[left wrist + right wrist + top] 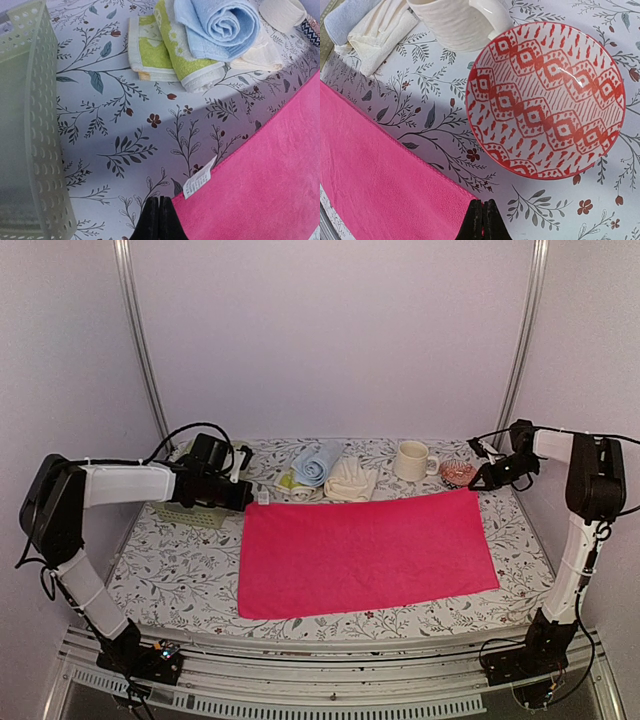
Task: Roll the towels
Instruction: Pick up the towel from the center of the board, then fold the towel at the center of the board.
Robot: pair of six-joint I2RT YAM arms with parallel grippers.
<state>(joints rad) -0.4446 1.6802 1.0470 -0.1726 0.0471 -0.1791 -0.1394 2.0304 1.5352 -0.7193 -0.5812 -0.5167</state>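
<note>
The left fingers (151, 226) are clenched tip to tip and sit right on the edge of the hot pink towel (260, 190), one tip over the cloth and one over the printed worktop (150, 125). They pinch the fabric. A white care label (199, 181) sticks out of the towel's corner just beyond them.

The right fingers (474, 227) are pressed together too, at the towel's other far corner. A thin sliver of pink shows between them, so they seem to nip the hem.

The pink towel is spread out over the middle of the worktop, unrolled, with both arms holding up its back corners from either side.

Behind its far edge sit the other towels. The light blue towel (225, 22) is rolled into a spiral and rests on the folded yellow-green towel (175, 55). The cream towel (380, 32) is bundled just beside them.

To the right come a cream mug (455, 22) and, touching or nearly touching its handle, a bowl with a red-and-white pattern (545, 100) – both apart from the pink cloth. A pale green mesh basket (35, 125) stands at the left, near the left wrist.
</note>
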